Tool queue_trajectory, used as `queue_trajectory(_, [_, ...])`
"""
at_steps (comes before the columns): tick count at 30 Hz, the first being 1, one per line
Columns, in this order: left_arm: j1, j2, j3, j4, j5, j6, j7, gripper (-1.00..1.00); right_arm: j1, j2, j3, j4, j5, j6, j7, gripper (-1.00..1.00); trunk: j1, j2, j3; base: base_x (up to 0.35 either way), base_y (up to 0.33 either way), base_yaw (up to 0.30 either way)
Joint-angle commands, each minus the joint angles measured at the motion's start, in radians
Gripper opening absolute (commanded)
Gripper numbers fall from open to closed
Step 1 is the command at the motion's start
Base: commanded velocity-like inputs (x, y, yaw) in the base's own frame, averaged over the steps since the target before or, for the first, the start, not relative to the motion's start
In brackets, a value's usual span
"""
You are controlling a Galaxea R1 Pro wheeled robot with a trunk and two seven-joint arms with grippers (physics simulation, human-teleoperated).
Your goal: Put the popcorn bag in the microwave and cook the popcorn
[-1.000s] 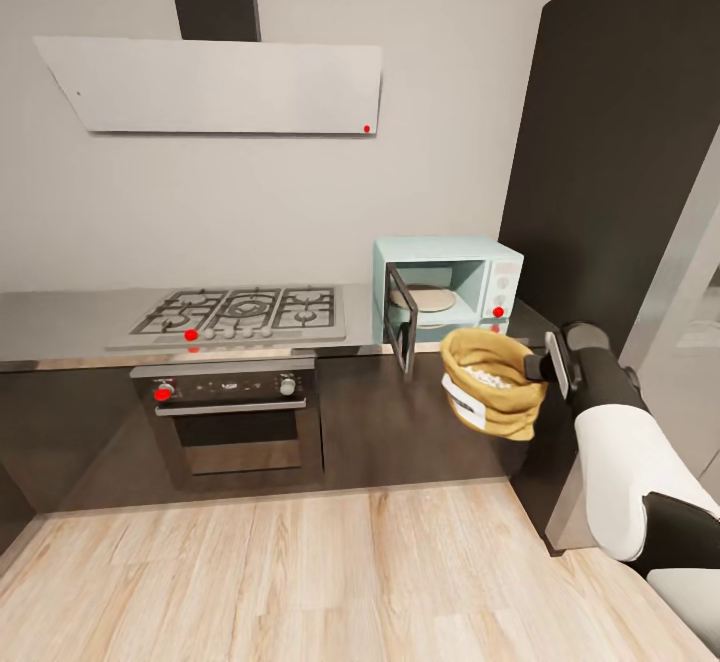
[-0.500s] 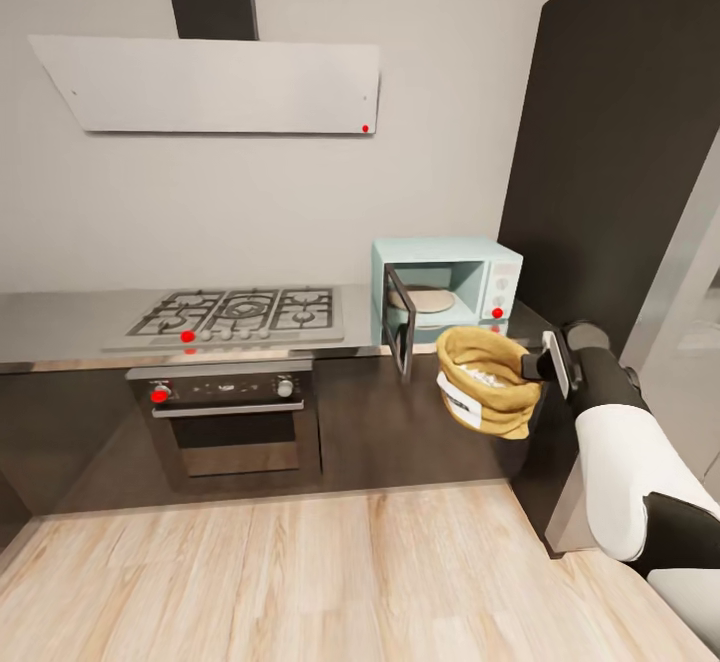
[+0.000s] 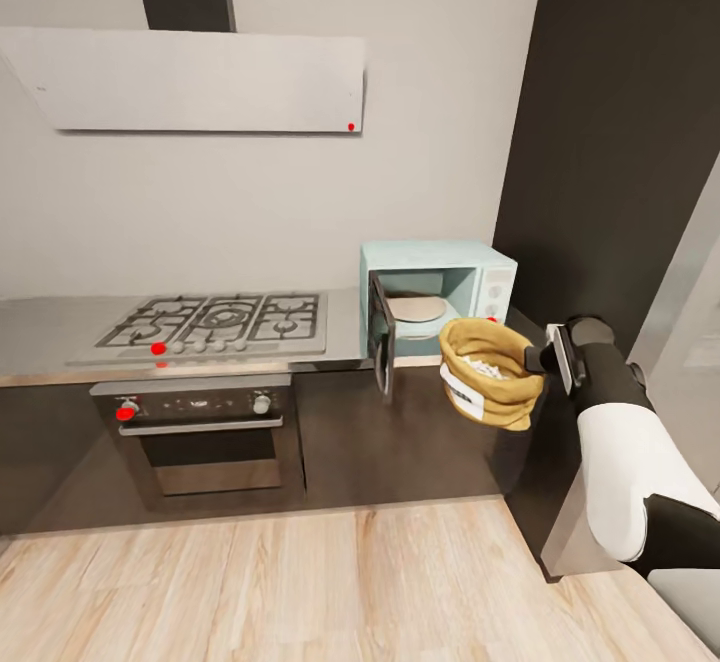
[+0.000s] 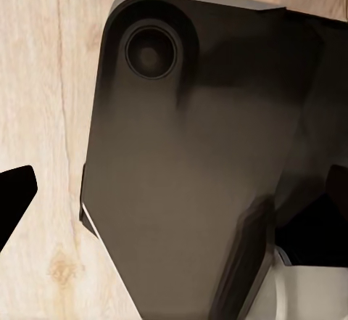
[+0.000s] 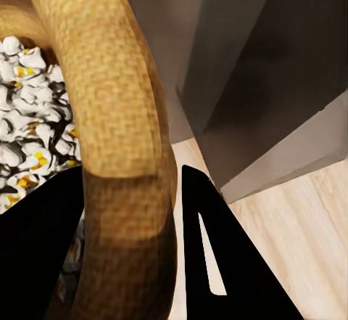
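Now right hand clamped on popcorn bag rim, near open microwave; left hand state unclear.

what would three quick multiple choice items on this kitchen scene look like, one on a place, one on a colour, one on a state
1. Where is the popcorn bag?
A. on the gas hob
B. held in the air in front of the microwave
C. on the floor

2. What colour is the microwave casing?
A. pale blue
B. red
C. black

3. What state is the microwave door in?
A. shut
C. removed
B. swung open

Answers: 1 B, the right gripper clamps the bag's rolled rim and the bag hangs in the air, in front of the microwave. 2 A, the box is pale blue with a dark glass door. 3 B, the door stands out toward the room and the cavity with its round plate is exposed.
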Motion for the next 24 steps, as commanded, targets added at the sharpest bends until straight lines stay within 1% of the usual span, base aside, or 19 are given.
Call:
queue_trajectory(1, [0.000, 0.000, 0.001, -0.001, 0.006, -0.002, 0.002, 1.00, -0.001, 0.000, -0.001, -0.001, 0.010, 0.003, 0.010, -1.00, 0.000, -0.001, -0.001, 0.028, -0.019, 0.000])
queue_trajectory(6, [0.000, 0.000, 0.001, -0.001, 0.006, -0.002, 0.002, 1.00, 0.002, -0.001, 0.002, -0.002, 0.016, 0.003, 0.006, -1.00, 0.000, -0.001, -0.001, 0.002, -0.002, 0.000])
queue_trajectory(9, [0.000, 0.000, 0.001, -0.001, 0.006, -0.002, 0.002, 1.00, -0.010, 0.000, 0.003, 0.019, 0.017, 0.003, 0.001, -1.00, 0.000, -0.001, -0.001, 0.000, 0.000, 0.000])
queue_trajectory(10, [0.000, 0.000, 0.000, -0.001, 0.006, -0.002, 0.002, 1.00, -0.034, 0.004, 0.012, 0.045, 0.019, 0.003, -0.001, -1.00, 0.000, -0.001, -0.001, 0.000, 0.000, 0.000])
queue_trajectory(11, [0.000, 0.000, 0.001, 0.000, 0.006, -0.002, 0.002, 1.00, -0.083, 0.006, 0.048, 0.123, 0.021, 0.003, -0.002, -1.00, 0.000, -0.001, -0.001, 0.000, 0.000, 0.000])
queue_trajectory(14, [0.000, 0.000, 0.000, 0.000, 0.007, -0.002, 0.002, 1.00, -0.125, 0.008, 0.058, 0.167, 0.018, 0.003, -0.002, -1.00, 0.000, -0.001, -0.001, 0.000, 0.000, 0.000])
queue_trajectory(15, [0.000, -0.001, -0.001, 0.000, 0.006, -0.002, 0.002, 1.00, -0.158, 0.008, 0.059, 0.202, 0.015, 0.003, -0.002, -1.00, 0.000, -0.001, -0.001, 0.000, 0.000, 0.000])
queue_trajectory(17, [0.000, -0.001, -0.001, 0.000, 0.006, -0.002, 0.002, 1.00, -0.200, 0.008, 0.059, 0.256, 0.014, 0.003, -0.002, -1.00, 0.000, -0.001, -0.001, 0.000, 0.000, 0.000])
queue_trajectory(19, [0.000, -0.001, -0.001, 0.000, 0.006, -0.002, 0.002, 1.00, -0.225, 0.008, 0.059, 0.290, 0.014, 0.003, -0.002, -1.00, 0.000, -0.001, -0.001, 0.000, 0.000, 0.000])
queue_trajectory(24, [0.000, -0.002, -0.001, 0.000, 0.006, -0.002, 0.002, 1.00, -0.252, 0.013, 0.058, 0.308, 0.012, 0.003, -0.002, -1.00, 0.000, -0.001, -0.001, 0.000, 0.000, 0.000])
